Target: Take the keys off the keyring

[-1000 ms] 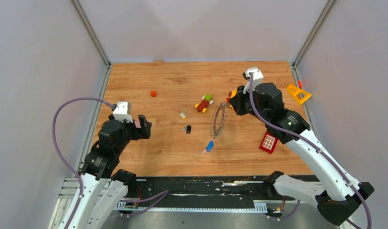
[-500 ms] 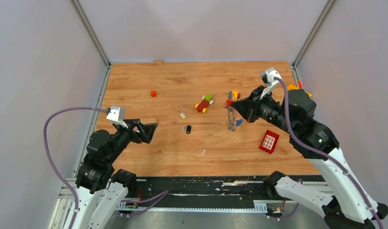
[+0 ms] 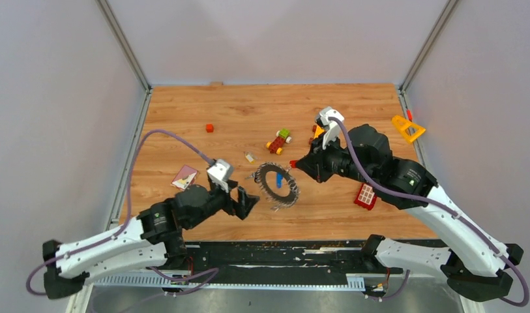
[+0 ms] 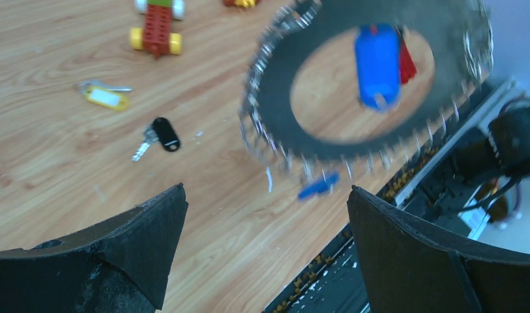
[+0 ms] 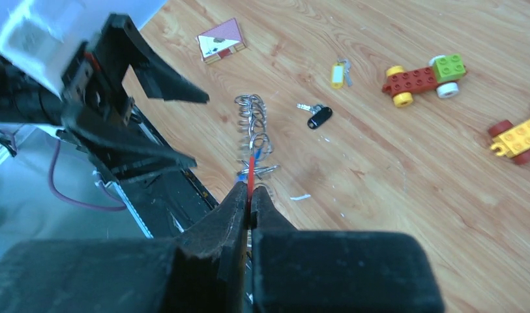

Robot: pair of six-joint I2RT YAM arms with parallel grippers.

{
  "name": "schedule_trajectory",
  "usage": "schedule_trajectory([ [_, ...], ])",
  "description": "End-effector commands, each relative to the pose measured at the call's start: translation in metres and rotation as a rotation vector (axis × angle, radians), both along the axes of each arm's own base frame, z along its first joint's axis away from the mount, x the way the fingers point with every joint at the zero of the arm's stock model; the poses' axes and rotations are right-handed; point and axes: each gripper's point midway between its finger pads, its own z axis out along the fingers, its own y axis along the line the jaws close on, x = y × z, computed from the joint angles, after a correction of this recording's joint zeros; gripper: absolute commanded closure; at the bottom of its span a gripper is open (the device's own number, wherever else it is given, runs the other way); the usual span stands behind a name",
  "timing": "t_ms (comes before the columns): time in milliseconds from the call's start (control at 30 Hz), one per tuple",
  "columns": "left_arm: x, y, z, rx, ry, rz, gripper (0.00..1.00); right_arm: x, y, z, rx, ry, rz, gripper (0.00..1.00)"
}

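Keyring (image 4: pixel 273 104) shiny silvery metal; keys (image 4: pixel 377 65) glossy plastic heads; table (image 3: pixel 184 111) wood-grain.

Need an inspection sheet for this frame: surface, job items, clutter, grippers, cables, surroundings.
Surface: wooden table.
Job's things: keyring held off the table by its red key; blue key showing in its hole; black key and yellow-tagged key lying loose.
Clutter: toy block vehicle, red block, yellow triangle, red window block, picture card.
Grippers: right gripper shut on red key; left gripper open, facing the keyring.
Cables: purple cable on each arm, no snag seen.
Surroundings: grey walls, black rail at near edge.
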Motion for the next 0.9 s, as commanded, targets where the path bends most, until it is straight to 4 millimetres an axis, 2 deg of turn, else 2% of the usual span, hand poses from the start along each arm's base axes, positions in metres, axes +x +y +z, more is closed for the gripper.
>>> schedule_trajectory([
  [0, 0.011, -0.023, 0.025, -0.006, -0.139, 0.114, 0.0, -0.008, -0.023, 0.03, 0.003, -0.074, -0.024, 1.0],
  [133, 0.0, -0.048, 0.027, -0.079, -0.155, 0.038, 0.0, -0.014, -0.044, 0.026, -0.076, -0.078, -0.043, 1.0],
  [333, -0.011, -0.07, 0.041, -0.141, -0.22, -0.066, 0.01, -0.03, -0.06, 0.027, -0.074, -0.099, -0.013, 1.0],
  [600, -0.038, -0.092, 0.06, -0.346, -0.319, -0.247, 0.0, -0.056, -0.066, 0.047, 0.048, -0.12, 0.055, 1.0],
  [867, -0.069, -0.127, 0.064, -0.43, -0.297, -0.428, 0.04, -0.077, -0.057, 0.047, 0.1, -0.15, 0.189, 1.0],
])
